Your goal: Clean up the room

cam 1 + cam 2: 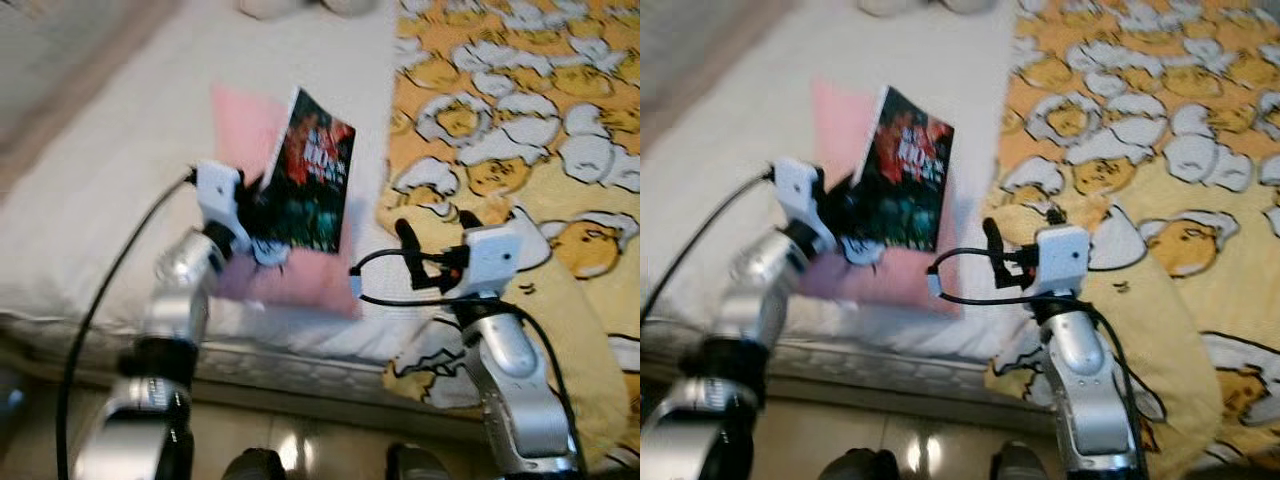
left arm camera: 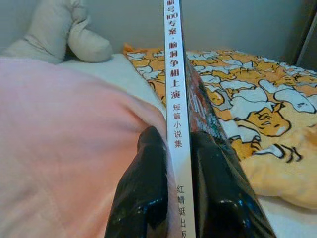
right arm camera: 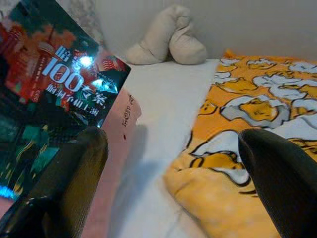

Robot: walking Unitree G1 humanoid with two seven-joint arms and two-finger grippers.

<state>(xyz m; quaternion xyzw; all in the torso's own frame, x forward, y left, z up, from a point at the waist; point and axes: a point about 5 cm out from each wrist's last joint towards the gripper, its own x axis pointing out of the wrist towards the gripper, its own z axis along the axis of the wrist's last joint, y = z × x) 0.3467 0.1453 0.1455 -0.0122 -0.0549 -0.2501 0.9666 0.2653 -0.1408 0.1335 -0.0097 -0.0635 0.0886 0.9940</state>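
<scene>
Nearest, at the bottom of the head views, two silver arms reaching up over the bed [image 1: 90, 220] edge. Left of centre, left pincer [image 1: 262, 192] pinching the book [image 1: 312, 172] by its lower edge, black fingers [image 2: 143, 188] pressed on either side of the white spine with its printed characters. Book held tilted, dark cover with red and green artwork facing up, above the pink pillow lying on the white sheet. Right of centre, right pincer [image 1: 432, 237] spread wide, holding nothing, poised just beside the book at the edge of the yellow blanket [image 1: 520, 120]. Blanket patterned with white and orange cartoon figures, covering the right side of the frame. Farthest, at the top edge by the wall, a beige pillow [image 3: 168, 42].
</scene>
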